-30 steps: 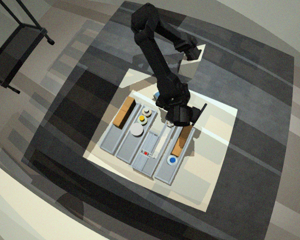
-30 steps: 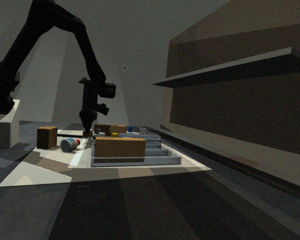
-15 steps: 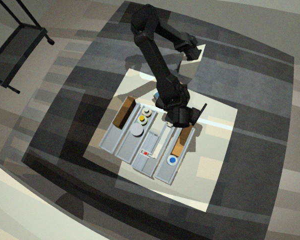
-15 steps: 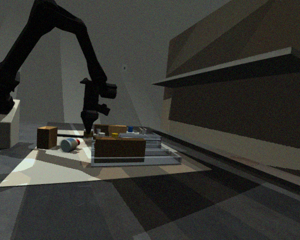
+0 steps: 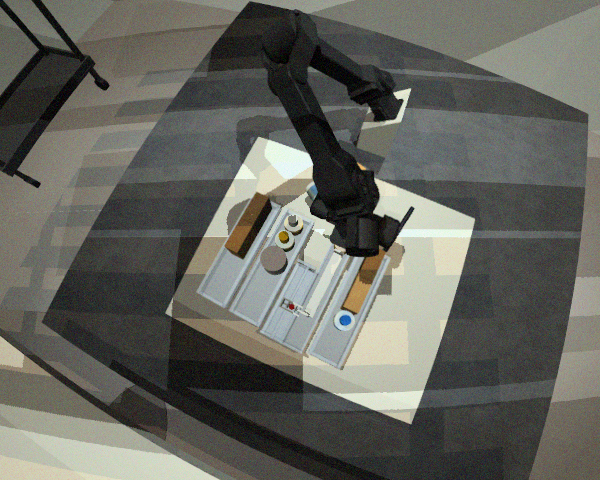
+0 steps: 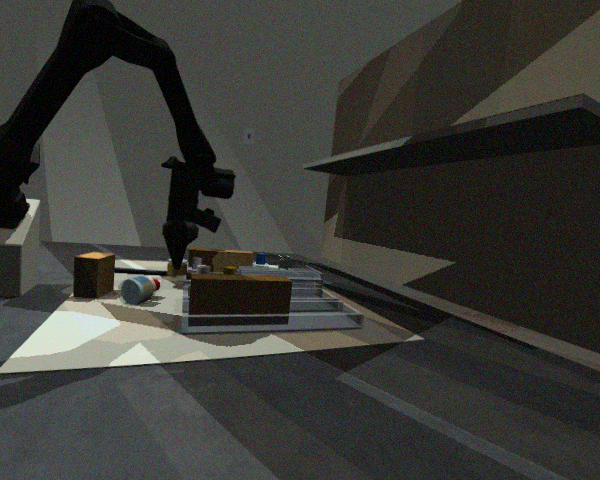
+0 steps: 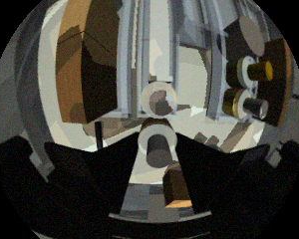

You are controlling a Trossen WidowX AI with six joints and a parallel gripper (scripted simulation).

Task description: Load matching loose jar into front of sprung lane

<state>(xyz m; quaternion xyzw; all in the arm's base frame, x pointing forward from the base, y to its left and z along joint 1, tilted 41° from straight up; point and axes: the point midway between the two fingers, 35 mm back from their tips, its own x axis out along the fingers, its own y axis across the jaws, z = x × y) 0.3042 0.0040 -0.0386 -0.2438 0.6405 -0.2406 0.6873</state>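
My gripper (image 5: 359, 238) (image 6: 176, 260) (image 7: 156, 135) is shut on the loose jar (image 7: 156, 138), which is cream with a grey-brown lid. I hold it upright and low at the front end of the sprung lane (image 5: 301, 289) (image 7: 156, 34), the third lane of the grey rack (image 6: 269, 319). The matching jar (image 7: 160, 99) stands in the lane just ahead of the held one; I cannot tell whether they touch. In the overhead view my wrist hides both jars. A small red-marked part (image 5: 291, 306) sits far down the lane.
A long brown box (image 5: 248, 224) (image 6: 238, 293) fills the front half of the first lane. Two small jars (image 5: 292, 223) (image 5: 283, 239) and a grey-topped round can stand in the second. Another brown box (image 5: 361, 289) and a blue-lidded jar (image 5: 344, 320) sit in the fourth. A red-lidded jar (image 6: 137, 289) lies on its side by a brown cube (image 6: 93, 273).
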